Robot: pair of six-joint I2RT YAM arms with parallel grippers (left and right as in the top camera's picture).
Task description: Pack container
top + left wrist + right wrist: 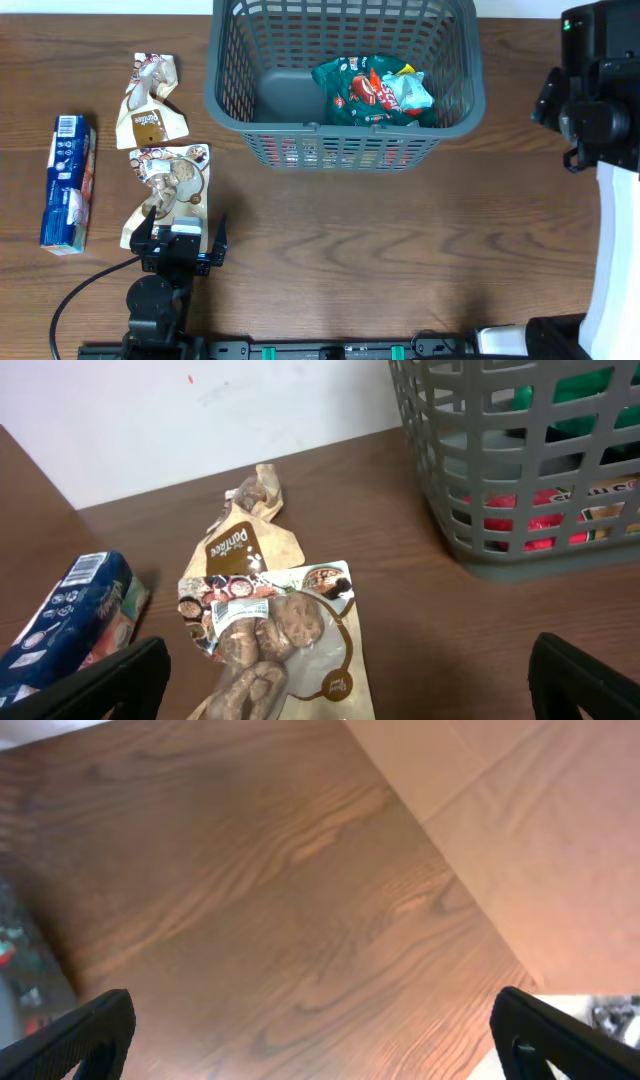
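Observation:
The container [340, 150], a grey lattice basket, stands at the table's far middle with a green and red snack packet [375, 90] inside at its right. A clear and brown pastry packet [175, 180] lies on the table to the basket's near left. My left gripper [183, 232] is open at that packet's near end. In the left wrist view the pastry packet [280, 635] lies between the wide-apart fingers of the left gripper [340, 695], untouched. My right gripper [320, 1040] is open over bare wood, with the right arm [598, 100] at the table's right edge.
A second brown packet [150, 100] lies behind the first, also seen as the brown packet [245, 545] in the left wrist view. A blue packet [68, 185] lies at the far left. The container's wall [500, 510] is at the upper right of the left wrist view. The table edge [470, 890] runs under the right gripper.

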